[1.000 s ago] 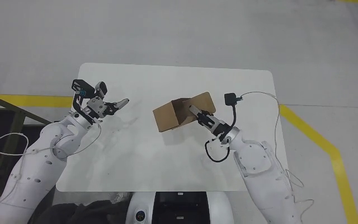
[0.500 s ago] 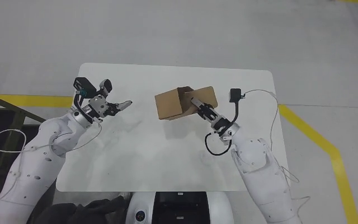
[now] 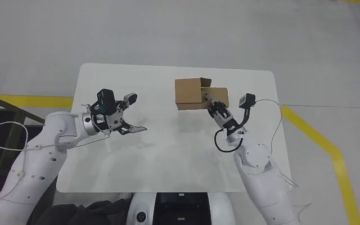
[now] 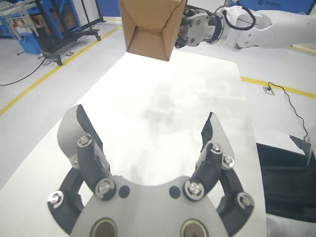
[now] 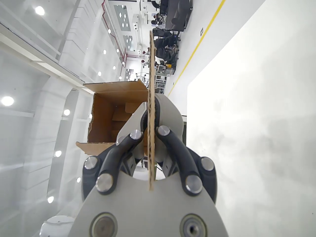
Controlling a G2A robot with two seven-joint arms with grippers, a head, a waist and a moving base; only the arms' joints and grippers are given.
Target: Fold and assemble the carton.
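We count one carton [image 3: 188,94], a boxy shell of brown corrugated cardboard with one end open and its flaps out, held above the table's far part at upper centre of the top view. One right gripper [image 5: 150,117] is clamped on a thin flap edge. One left gripper [image 3: 139,112], its fingers spread wide, sits left of centre over the single smooth white round-cornered table [image 3: 169,163].

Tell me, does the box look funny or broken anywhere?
A little. The carton is held by just one flap, pinched between the fingers of the right gripper. Its open end is not yet folded shut, and another flap's edge looks ragged.
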